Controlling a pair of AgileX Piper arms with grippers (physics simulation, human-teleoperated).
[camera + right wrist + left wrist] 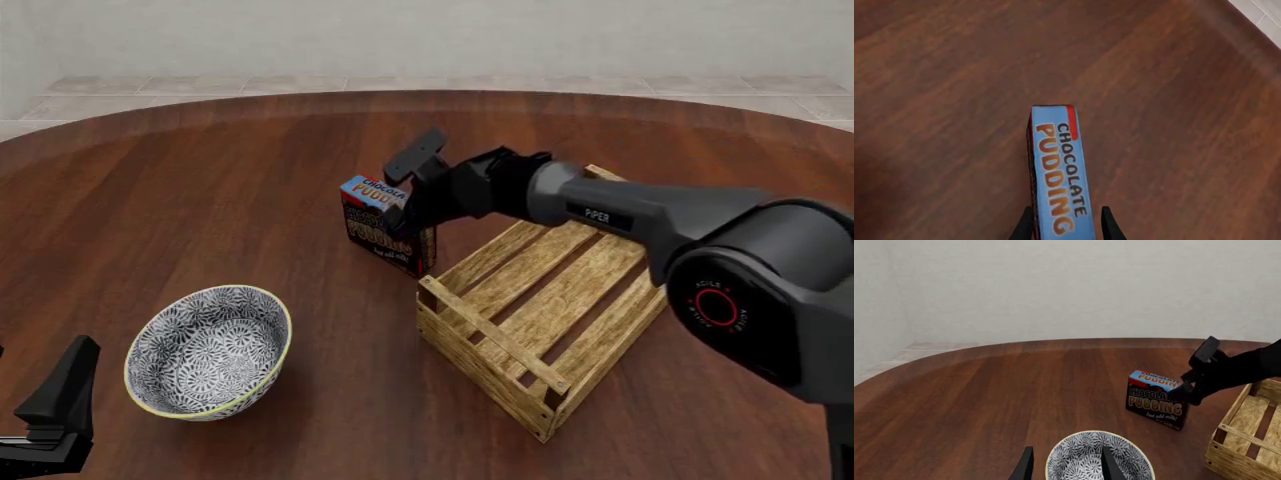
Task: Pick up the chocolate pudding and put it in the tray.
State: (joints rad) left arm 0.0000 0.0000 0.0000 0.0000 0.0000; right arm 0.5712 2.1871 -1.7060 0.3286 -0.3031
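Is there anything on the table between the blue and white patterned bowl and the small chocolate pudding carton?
Nothing: in the front view, only bare brown wooden table separates the blue-white patterned bowl from the blue-topped chocolate pudding carton.

The chocolate pudding (pixel 378 228) stands upright on the table (pixel 200 180), just beside the tray (pixel 534 310), at the tray's 10 o'clock corner. The right gripper (pixel 404 203) sits at the carton's top edge on its 3 o'clock side; jaw spacing cannot be determined. A patterned bowl (pixel 210 351) rests at the tray's 9 o'clock, well apart. The left gripper (pixel 54 415) is at the bowl's 8 o'clock, touching nothing.
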